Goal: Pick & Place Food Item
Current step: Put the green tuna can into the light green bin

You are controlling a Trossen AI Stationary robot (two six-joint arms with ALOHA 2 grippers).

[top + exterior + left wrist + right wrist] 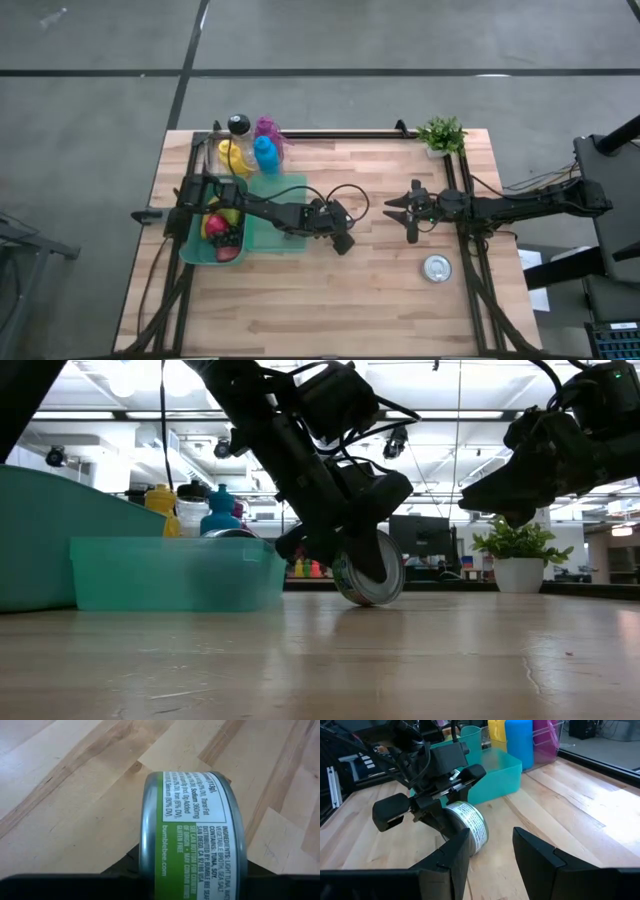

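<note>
A tuna can with a green and white label stands on its rim in my left gripper, right of the teal tray. The right wrist view also shows this can under that gripper. The left gripper is shut on it. My right gripper hangs open above the table, a little to the can's right, fingers pointing at it and touching nothing. A second can lies flat on the table, near of the right gripper. My left gripper pinches the can between its two fingers, coming slanting down from the table's left. One finger lies across the flat end that faces the low camera; the other is hidden behind the can. The can stands on edge, its lower rim at the table top.
A teal tray and a teal bin of fruit sit at the table's left. Coloured bottles stand at the far left corner, a potted plant at the far right. Bare wood lies along the near edge.
</note>
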